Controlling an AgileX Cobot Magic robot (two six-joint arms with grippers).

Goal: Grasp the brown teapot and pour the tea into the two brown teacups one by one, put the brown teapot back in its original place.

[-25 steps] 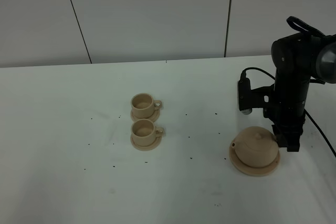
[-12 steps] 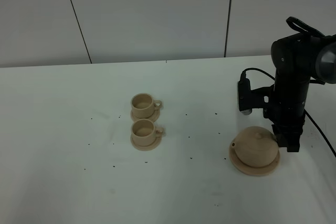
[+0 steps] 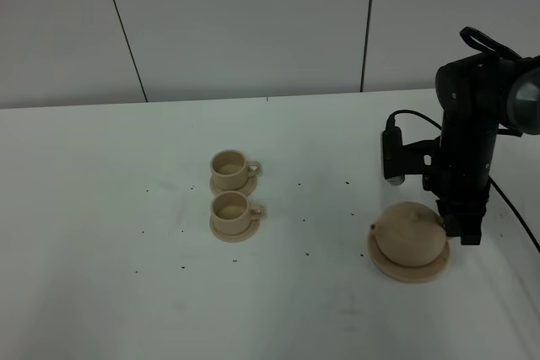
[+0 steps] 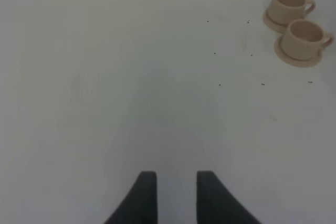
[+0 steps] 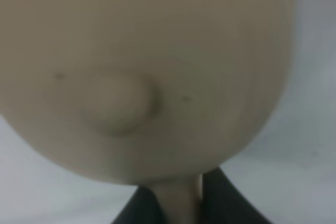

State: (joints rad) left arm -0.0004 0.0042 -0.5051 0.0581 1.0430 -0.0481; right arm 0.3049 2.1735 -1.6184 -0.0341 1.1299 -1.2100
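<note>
The brown teapot (image 3: 409, 235) sits over its wide tan saucer, the original place (image 3: 396, 271), at the right of the table. My right gripper (image 3: 460, 229) is at the teapot's right side, shut on its loop handle (image 5: 178, 198). In the right wrist view the teapot's body (image 5: 147, 66) and lid knob fill the frame. The two brown teacups (image 3: 228, 168) (image 3: 229, 208) stand on small saucers at mid-table, one behind the other, and show in the left wrist view (image 4: 287, 3) (image 4: 304, 34). My left gripper (image 4: 177, 198) hovers over bare table, jaws slightly apart, empty.
The white table (image 3: 101, 208) carries small dark specks. A grey panelled wall (image 3: 253, 23) runs behind its far edge. A black cable (image 3: 515, 208) hangs from the right arm. The left arm is out of the high view.
The teapot has risen very slightly on its saucer in the right gripper's hold. The right arm has barely moved. The cups are unchanged.
</note>
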